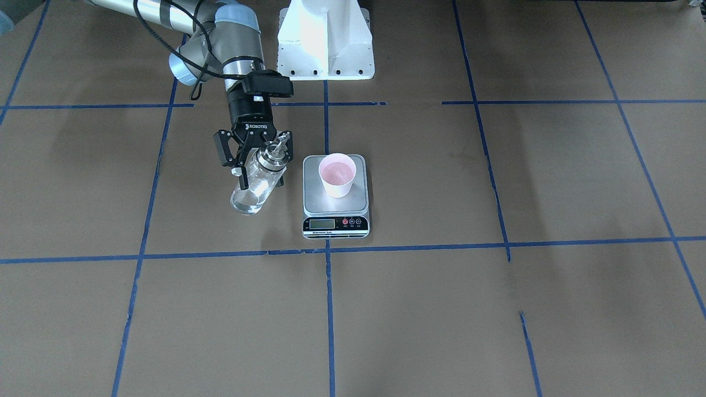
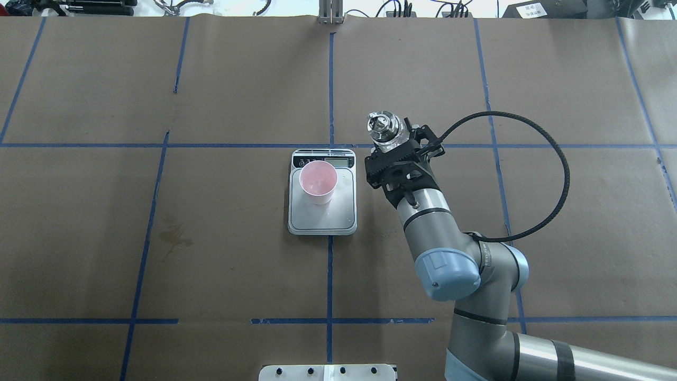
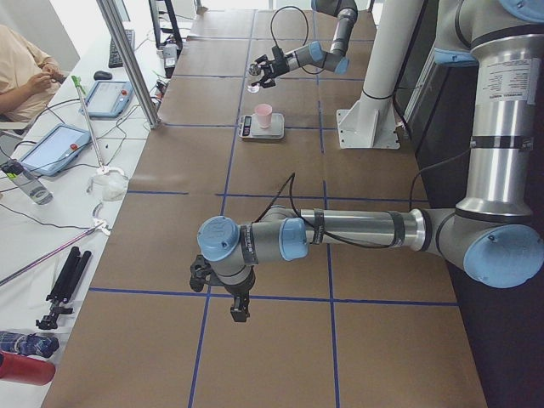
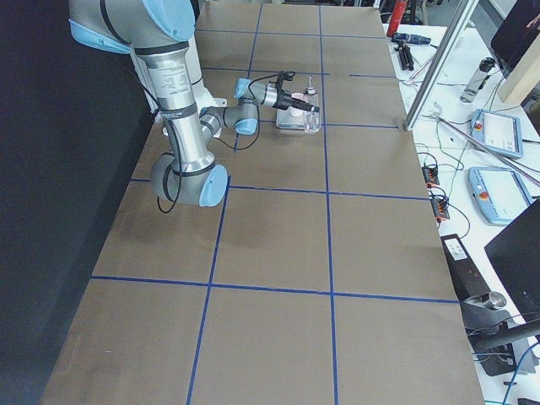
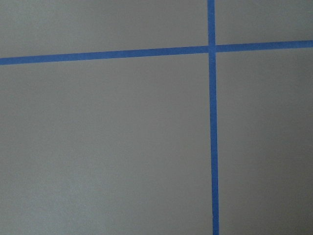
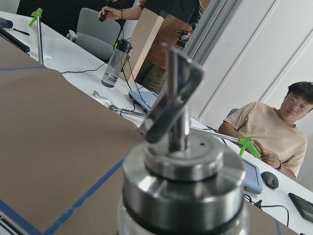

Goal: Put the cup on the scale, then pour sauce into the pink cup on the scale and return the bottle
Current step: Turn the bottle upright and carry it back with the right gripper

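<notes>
The pale pink cup (image 1: pixel 337 175) (image 2: pixel 318 181) stands upright on the silver plate of the scale (image 1: pixel 314 207) (image 2: pixel 342 211). My right gripper (image 1: pixel 259 172) (image 2: pixel 395 150) is shut on the clear glass bottle (image 1: pixel 255 190), just beside the scale on my right. The bottle leans slightly, its silver pourer cap (image 1: pixel 274 154) (image 2: pixel 382 127) (image 6: pixel 183 169) toward the scale; I cannot tell whether its base touches the table. Clear sauce shows low in the bottle. My left gripper (image 3: pixel 238 310) hangs over the table's left end, seen only from the side, and I cannot tell its state.
Brown paper with blue tape lines (image 5: pixel 212 122) covers the table. The white robot base (image 1: pixel 325 38) sits behind the scale. A faint stain (image 2: pixel 172 238) marks the paper. Beyond the far edge stands a desk with tablets (image 3: pixel 55 149), a water bottle (image 6: pixel 114 63) and seated people (image 6: pixel 274 132).
</notes>
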Motion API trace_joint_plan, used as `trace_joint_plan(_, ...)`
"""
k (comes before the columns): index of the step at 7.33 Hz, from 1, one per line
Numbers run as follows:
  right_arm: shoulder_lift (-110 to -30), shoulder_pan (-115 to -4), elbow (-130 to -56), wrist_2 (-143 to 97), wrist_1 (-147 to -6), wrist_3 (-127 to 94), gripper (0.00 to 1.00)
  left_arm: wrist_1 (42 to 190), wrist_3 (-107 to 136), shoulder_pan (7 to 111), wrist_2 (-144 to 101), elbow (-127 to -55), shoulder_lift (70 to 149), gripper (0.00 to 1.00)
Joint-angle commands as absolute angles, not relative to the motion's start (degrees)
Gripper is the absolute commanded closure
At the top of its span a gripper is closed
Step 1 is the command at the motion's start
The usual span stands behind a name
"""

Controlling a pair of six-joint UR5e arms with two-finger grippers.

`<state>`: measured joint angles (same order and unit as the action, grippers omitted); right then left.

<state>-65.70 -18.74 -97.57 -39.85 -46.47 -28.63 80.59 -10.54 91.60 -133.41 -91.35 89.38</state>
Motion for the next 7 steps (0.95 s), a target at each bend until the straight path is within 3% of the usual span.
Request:
trace_joint_plan(1, -69.2, -23.8, -100.3, -46.3, -46.5, -40.2, 1.00, 80.7, -10.5, 91.6, -133.4, -91.4, 89.5, 0.00)
trace_joint_plan(7, -84.0, -26.2, -104.3, -55.1, -44.1, -61.1, 1.00, 80.9, -10.5, 91.6, -133.4, -91.4, 89.5, 0.00)
